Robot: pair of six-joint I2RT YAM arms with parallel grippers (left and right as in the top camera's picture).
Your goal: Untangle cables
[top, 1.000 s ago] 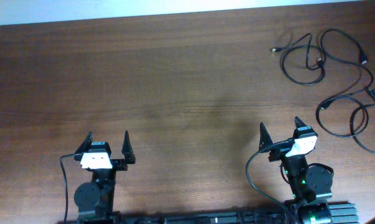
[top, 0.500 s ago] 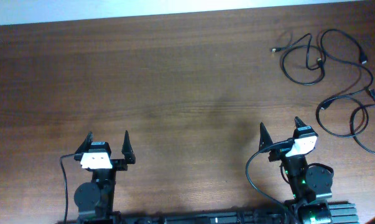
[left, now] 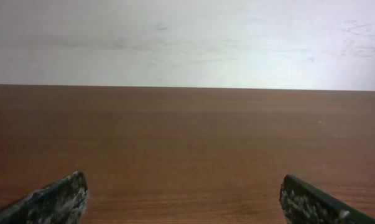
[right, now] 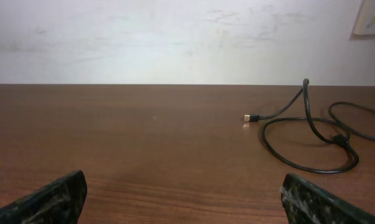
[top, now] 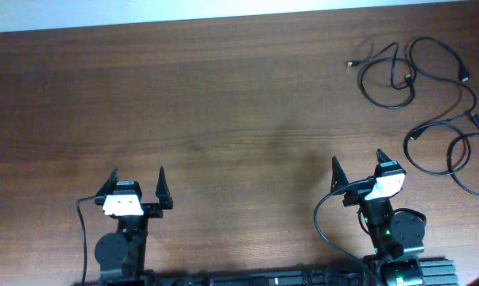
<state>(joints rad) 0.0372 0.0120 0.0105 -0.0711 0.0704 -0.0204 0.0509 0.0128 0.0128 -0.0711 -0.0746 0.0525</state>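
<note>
The cables [top: 388, 106] lie in loose, overlapping black loops at the far right corner of the brown wooden surface [top: 223, 103]. One gold-tipped plug [right: 248, 117] points left. The right gripper [top: 357, 156] sits near them, jaws spread wide, pinching nothing. The left gripper [top: 137, 171], well apart from them, is likewise spread. A pale wall plate [right: 372, 15] bears marks too small to read.

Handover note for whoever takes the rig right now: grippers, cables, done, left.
Left gripper: open, empty, near the front edge.
Right gripper: open, empty, near the front edge, nearer the cables.
Cables: loose overlapping loops at the table's far right corner, apart from both grippers.
Done: nothing visible; cables lie tangled.
Left: reach them, probably with the right arm, and separate them.
</note>
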